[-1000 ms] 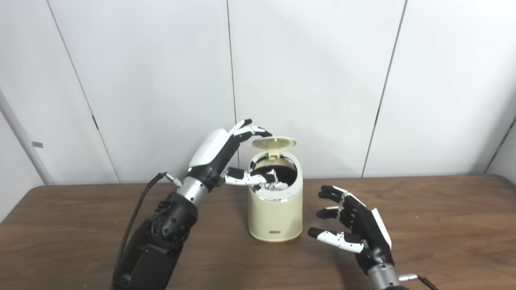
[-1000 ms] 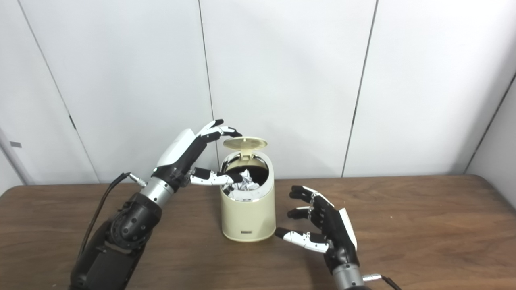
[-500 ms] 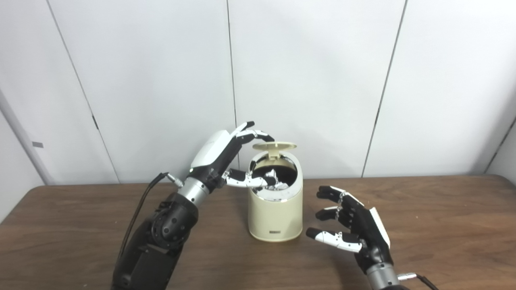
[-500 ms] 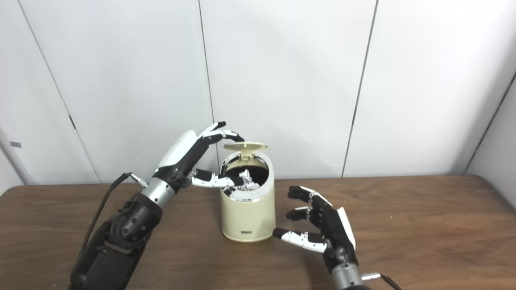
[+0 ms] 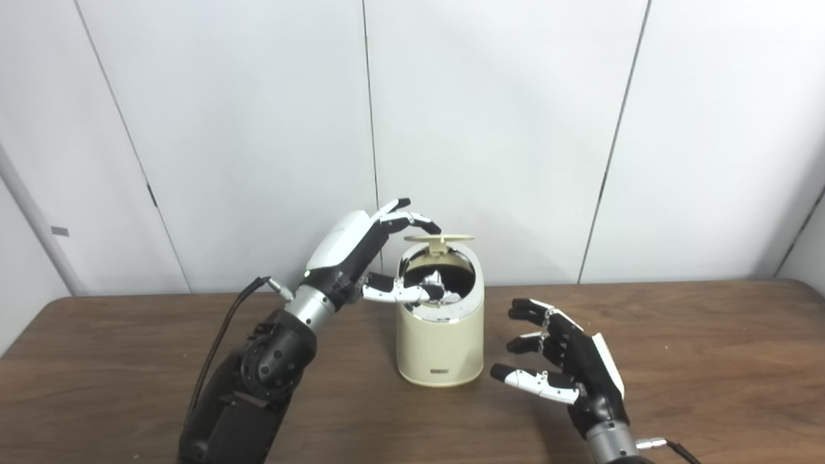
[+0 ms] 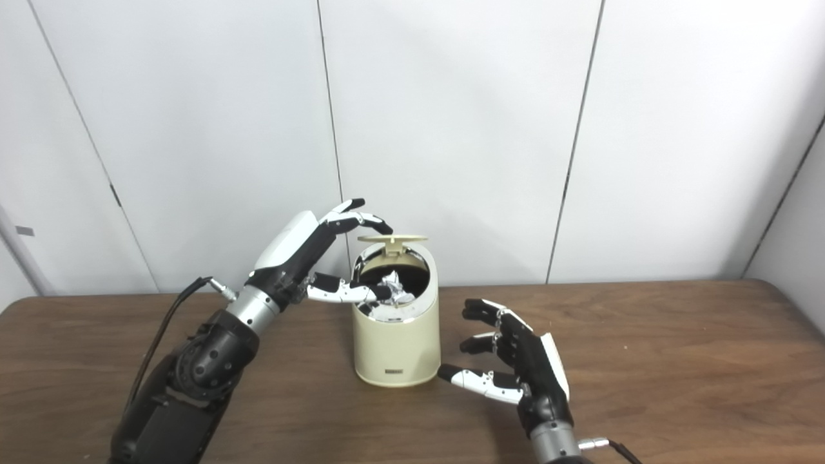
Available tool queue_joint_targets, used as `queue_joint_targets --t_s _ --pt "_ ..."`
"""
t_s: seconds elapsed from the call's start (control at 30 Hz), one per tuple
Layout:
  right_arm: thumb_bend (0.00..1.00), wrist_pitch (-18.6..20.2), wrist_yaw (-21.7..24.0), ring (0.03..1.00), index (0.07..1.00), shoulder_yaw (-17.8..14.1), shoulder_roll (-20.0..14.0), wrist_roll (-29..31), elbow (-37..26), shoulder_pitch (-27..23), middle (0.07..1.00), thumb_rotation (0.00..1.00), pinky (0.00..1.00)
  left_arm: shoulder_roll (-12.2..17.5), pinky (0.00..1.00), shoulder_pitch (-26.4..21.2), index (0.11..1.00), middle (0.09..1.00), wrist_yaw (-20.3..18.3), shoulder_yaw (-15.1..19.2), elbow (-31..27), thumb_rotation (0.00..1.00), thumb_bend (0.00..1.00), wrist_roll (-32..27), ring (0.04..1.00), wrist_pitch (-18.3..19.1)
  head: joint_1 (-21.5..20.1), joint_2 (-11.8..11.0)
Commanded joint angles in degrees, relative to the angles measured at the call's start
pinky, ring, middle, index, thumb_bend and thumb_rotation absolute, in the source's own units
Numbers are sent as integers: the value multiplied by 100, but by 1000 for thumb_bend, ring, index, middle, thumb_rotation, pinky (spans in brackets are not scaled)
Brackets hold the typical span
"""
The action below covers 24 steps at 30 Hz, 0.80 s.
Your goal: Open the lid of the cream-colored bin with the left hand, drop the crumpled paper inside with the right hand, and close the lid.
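The cream-colored bin (image 5: 440,341) stands mid-table with its round lid (image 5: 445,238) hinged at the back and held nearly level above the opening. Crumpled white paper (image 5: 439,286) lies inside the dark mouth. My left hand (image 5: 361,248) is raised at the bin's left, open, its curled fingertips (image 5: 422,222) at the lid's left edge and its thumb stretched across the rim. My right hand (image 5: 567,361) hovers open just right of the bin's base, fingers spread and holding nothing.
The brown wooden table (image 5: 129,361) runs wide on both sides of the bin. A black cable (image 5: 222,328) loops off my left forearm. White wall panels (image 5: 515,129) stand close behind the table.
The lid has swung down from a tilted-up stand to almost level, and my left hand's fingertips have come down with it. My right hand has barely moved.
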Motion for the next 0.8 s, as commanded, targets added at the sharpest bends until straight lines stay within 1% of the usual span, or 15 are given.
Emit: queue_joint_targets --t_s 0.0,0.07,0.17,0.3,0.47,0.53,0.77 --pt "736 -137 -16 526 729 13 6 -43 -232 -210 729 67 536 79 847 -197 750 803 45 31 -187 273 803 -96 960 -146 -5 26" --pt "732 -149 -11 523 731 10 -1 -44 -218 -216 728 67 503 88 832 -178 746 799 33 25 -187 272 807 -121 955 -186 0 32" --pt "736 -135 -12 526 727 5 6 -45 -212 -217 725 80 491 104 819 -148 742 795 23 10 -205 265 803 -116 951 -202 5 38" --pt "711 -106 -30 520 726 34 9 -136 -225 -216 725 107 426 128 810 -74 736 789 -35 -2 -328 271 802 -130 947 -121 5 51" --pt "709 -129 -35 520 722 51 7 -208 -221 -226 721 158 417 158 839 4 739 795 -122 -8 -499 263 793 -112 957 -78 3 60" --pt "702 -144 -28 517 722 52 10 -199 -217 -230 722 150 412 174 834 14 741 796 -129 -16 -509 269 790 -76 958 -107 4 67" --pt "694 -126 -43 515 719 67 24 -234 -243 -236 721 132 418 223 826 84 741 792 -160 -67 -523 244 807 -52 959 -167 -19 94"
